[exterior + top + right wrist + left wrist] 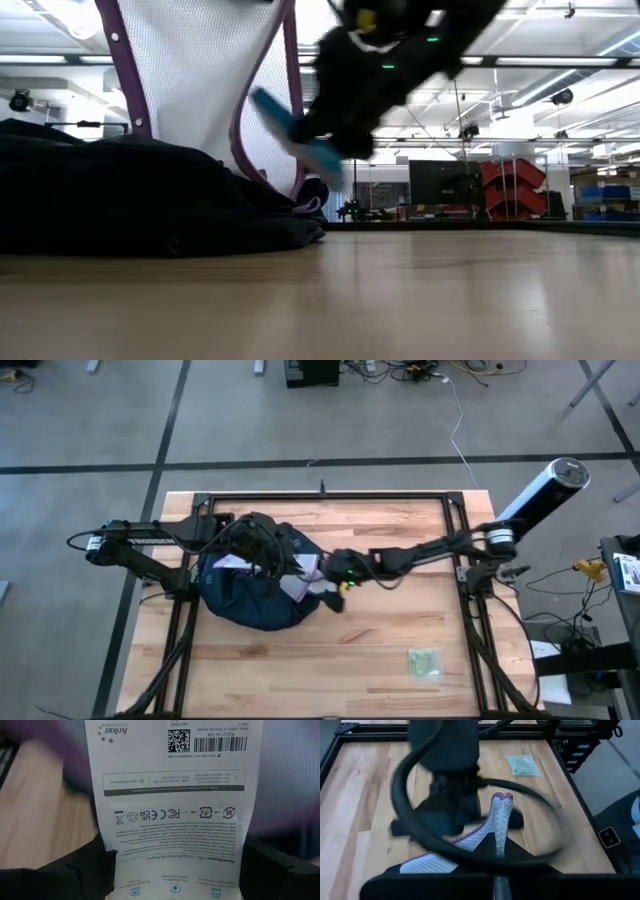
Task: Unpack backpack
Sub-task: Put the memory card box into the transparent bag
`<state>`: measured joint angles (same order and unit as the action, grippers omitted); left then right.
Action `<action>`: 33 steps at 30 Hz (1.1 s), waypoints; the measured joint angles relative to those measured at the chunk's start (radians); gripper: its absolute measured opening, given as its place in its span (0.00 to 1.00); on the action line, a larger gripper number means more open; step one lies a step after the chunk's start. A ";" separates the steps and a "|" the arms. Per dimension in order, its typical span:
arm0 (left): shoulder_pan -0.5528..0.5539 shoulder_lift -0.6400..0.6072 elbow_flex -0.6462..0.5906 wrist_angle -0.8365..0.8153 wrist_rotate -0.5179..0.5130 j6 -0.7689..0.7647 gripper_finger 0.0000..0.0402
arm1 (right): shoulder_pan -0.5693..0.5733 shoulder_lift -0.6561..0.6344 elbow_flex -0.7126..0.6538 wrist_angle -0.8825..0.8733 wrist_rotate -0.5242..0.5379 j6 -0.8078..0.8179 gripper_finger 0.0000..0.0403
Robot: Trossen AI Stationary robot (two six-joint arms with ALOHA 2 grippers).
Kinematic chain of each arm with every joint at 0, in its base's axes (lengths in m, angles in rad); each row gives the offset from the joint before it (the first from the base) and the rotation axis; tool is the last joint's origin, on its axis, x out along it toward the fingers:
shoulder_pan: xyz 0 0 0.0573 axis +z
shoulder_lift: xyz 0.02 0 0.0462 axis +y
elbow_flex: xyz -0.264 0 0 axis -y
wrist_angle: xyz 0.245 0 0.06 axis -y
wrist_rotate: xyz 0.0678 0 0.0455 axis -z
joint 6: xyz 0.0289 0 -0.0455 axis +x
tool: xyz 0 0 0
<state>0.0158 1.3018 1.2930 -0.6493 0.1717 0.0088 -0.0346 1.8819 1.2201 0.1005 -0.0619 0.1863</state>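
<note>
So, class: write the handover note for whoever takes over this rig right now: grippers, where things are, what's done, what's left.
Right gripper: shut on a white Anker adapter box, at the backpack's opening.
Left gripper: over the backpack, fingers shut on the purple-edged mesh.
Backpack lies on the table's left half; the purple-edged mesh pouch sticks up out of it.
Done: a small green packet lies on the table.
Left: set the box down, pull out the pouch, check for anything more.

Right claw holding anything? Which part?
Yes: the right claw grips a white Anker adapter box by one end, beside the backpack.
</note>
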 joint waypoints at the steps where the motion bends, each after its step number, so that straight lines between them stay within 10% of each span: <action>1: 0.000 0.000 0.000 -0.005 0.003 -0.005 0.00 | -0.008 0.032 0.048 -0.004 0.008 -0.017 0.77; 10: -0.002 -0.002 0.000 -0.069 0.004 -0.074 0.00 | -0.033 0.154 0.313 -0.114 0.010 -0.135 0.94; 18: -0.003 -0.001 0.000 -0.095 0.001 -0.078 0.00 | -0.042 0.128 0.314 -0.202 0.034 -0.224 0.80; 33: -0.002 -0.022 0.000 -0.076 -0.005 -0.075 0.00 | -0.051 0.104 0.309 -0.146 0.040 -0.127 0.99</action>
<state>0.0135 1.2800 1.2934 -0.7255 0.1662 -0.0662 -0.0856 1.9863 1.5291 -0.0457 -0.0223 0.0591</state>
